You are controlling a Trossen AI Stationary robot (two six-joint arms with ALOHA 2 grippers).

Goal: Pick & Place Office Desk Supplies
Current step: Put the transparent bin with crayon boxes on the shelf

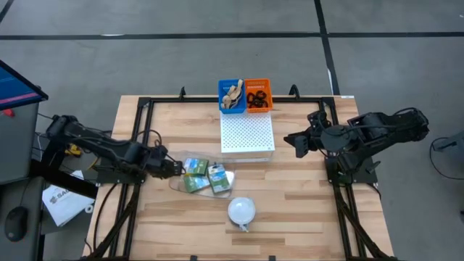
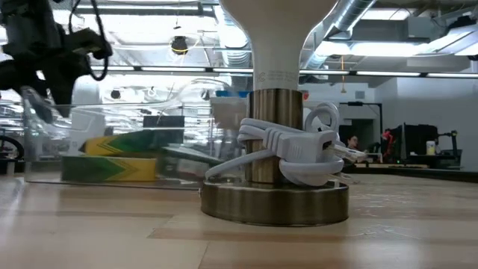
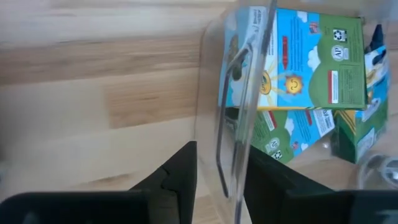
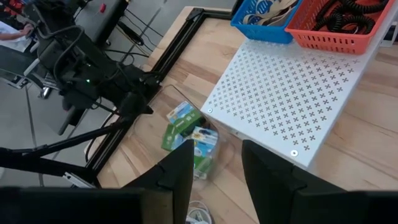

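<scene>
a: how many of each do we count?

b: two arms. two small bins at the far edge, a blue bin (image 1: 231,96) holding tan spoon-like pieces (image 1: 233,93) and an orange bin (image 1: 257,95) holding black loops (image 1: 256,98); we cannot count either lot. both stand on one white perforated board (image 1: 246,134). we see at least two yellow-and-green crayon boxes (image 1: 206,176) inside a clear plastic container (image 1: 204,177) near the table's middle, and one lamp base (image 2: 274,200) with a white cord (image 2: 295,152) wound round its post, just on the near side of them.

a: which way do the boxes lie?

b: flat, and skewed to the table's edges. in the high view their long axes point different ways.

a: and the grippers?

b: the left gripper (image 1: 172,168) is at the container's left end, and in its wrist view the clear wall (image 3: 227,124) stands between its two fingers (image 3: 180,174). they are close on it, yet we cannot tell if they pinch it. the right gripper (image 1: 297,143) hangs beside the white board's right edge, apart from everything, its fingers parted on nothing.

a: the surface and the room?

b: a light wooden plank table (image 1: 304,210) in a black frame, on a grey floor. beyond it we see an open hall with ceiling ducts, desks, and a person (image 2: 351,142) seated far off.
</scene>
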